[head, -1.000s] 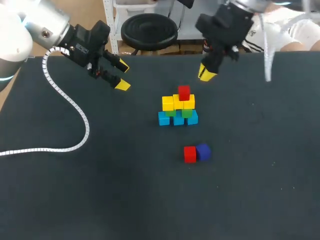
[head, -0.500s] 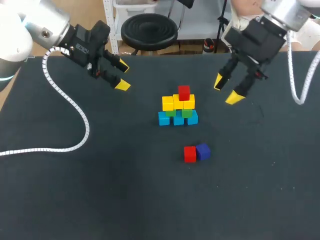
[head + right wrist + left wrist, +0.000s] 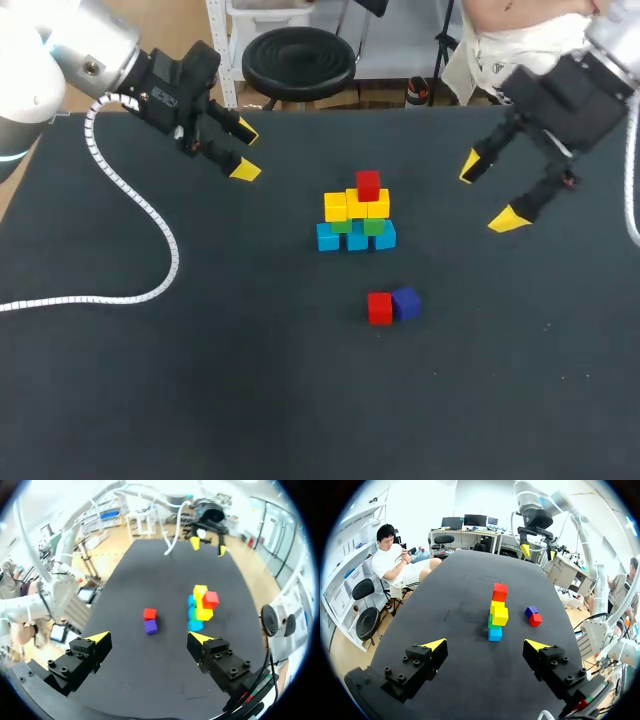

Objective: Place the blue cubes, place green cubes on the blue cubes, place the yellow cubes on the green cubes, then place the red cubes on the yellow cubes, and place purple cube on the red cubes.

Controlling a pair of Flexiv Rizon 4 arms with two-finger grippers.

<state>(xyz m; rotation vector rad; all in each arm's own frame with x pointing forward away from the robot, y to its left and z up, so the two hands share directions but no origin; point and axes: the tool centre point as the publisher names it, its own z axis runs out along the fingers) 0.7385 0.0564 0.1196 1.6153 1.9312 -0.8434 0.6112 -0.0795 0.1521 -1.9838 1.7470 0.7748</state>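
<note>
Right end effector (image 3: 488,194) spread wide, hovering right of cube stack (image 3: 357,215).

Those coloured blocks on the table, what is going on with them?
Two robot arms are stacking cubes into a tower: blue at the base, green, then yellow, with one red cube on top. A second red cube and the purple cube sit together on the table, not yet placed. The left pincer and the right pincer both hang open and empty, one on each side of the tower.
</note>
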